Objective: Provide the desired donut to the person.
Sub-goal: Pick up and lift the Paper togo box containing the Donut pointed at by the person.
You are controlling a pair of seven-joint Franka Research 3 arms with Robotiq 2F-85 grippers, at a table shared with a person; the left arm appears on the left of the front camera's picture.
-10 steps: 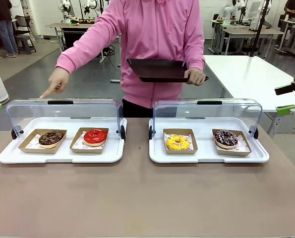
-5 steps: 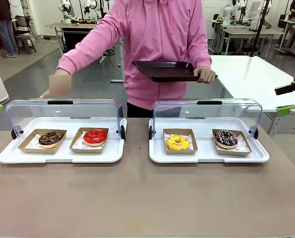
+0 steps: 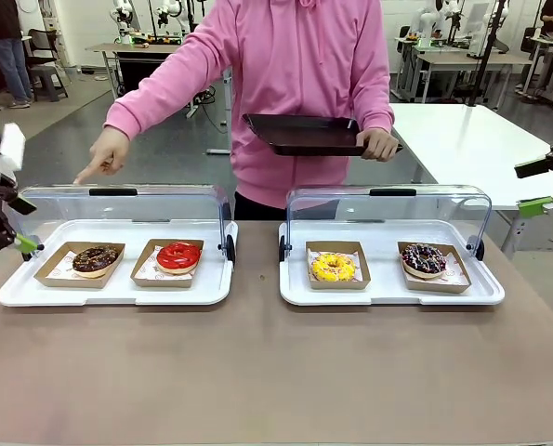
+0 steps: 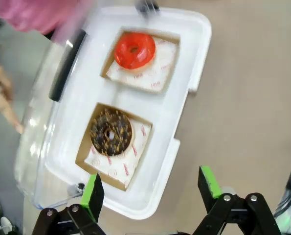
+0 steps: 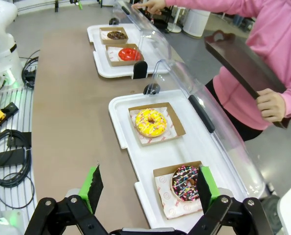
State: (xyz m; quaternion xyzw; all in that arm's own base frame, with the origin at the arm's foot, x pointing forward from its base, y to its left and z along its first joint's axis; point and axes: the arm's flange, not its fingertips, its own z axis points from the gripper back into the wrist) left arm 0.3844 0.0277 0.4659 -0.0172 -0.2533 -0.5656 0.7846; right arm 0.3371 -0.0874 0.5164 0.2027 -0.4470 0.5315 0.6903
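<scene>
I see the person (image 3: 299, 84) pointing down over the chocolate donut (image 3: 95, 258), dark-glazed with pale sprinkles. It sits in its cardboard tray (image 3: 57, 263) at 9 o'clock of the red donut (image 3: 178, 255). My left pincer (image 4: 151, 188) and right pincer (image 5: 149, 188) stand apart, empty.

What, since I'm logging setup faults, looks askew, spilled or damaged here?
Nothing stands out. The chocolate donut, red donut, yellow donut and sprinkled donut sit whole in their cardboard boats, two per white tray, clear lids raised. No spills on the table.
</scene>
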